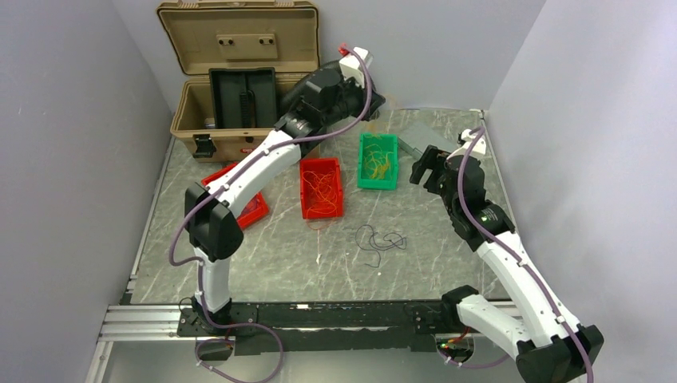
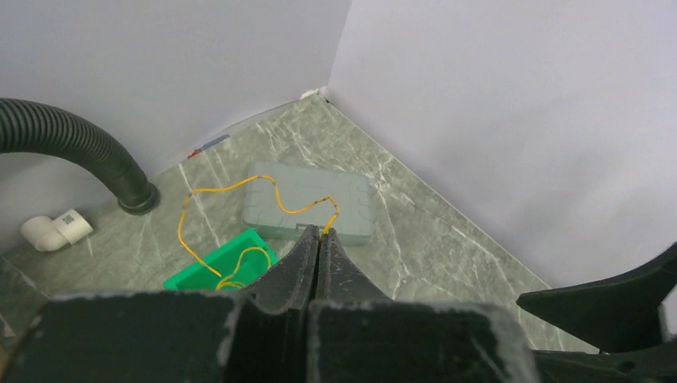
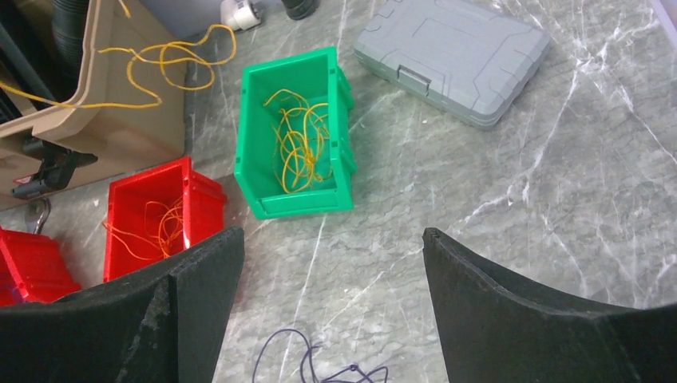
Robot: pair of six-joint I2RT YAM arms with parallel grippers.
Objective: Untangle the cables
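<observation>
Left end effector (image 2: 319,233): fingers pressed together, clamped on a yellow strand (image 2: 271,195) right at the tips. The strand loops up across the grey case (image 2: 355,203) and drops toward the green bin (image 2: 206,267). Its lower end goes out of sight behind the end effector's own body. In the top view the left end effector is raised near the back wall, and the strand is too fine to make out there.

Right end effector (image 3: 331,235): fingers wide apart, nothing between them, hovering over the desk (image 3: 479,199) to the right of the green bin.

Yellow cables (image 3: 297,148) lie bundled inside the green bin. Orange cables (image 3: 156,223) are in the red bin (image 3: 128,199) just beside it. A dark purple cable (image 1: 379,239) lies loose on the desk in front of the bins, and the right wrist view cuts it off at the bottom edge.

The second red bin (image 1: 249,206) is half hidden under the left arm, so its contents can't be told. A yellow loop (image 3: 172,60) shows in front of the open tan case (image 1: 239,88); whether it touches the case can't be told. The black ribbed hose (image 2: 72,144) runs off the left edge of the frame.
</observation>
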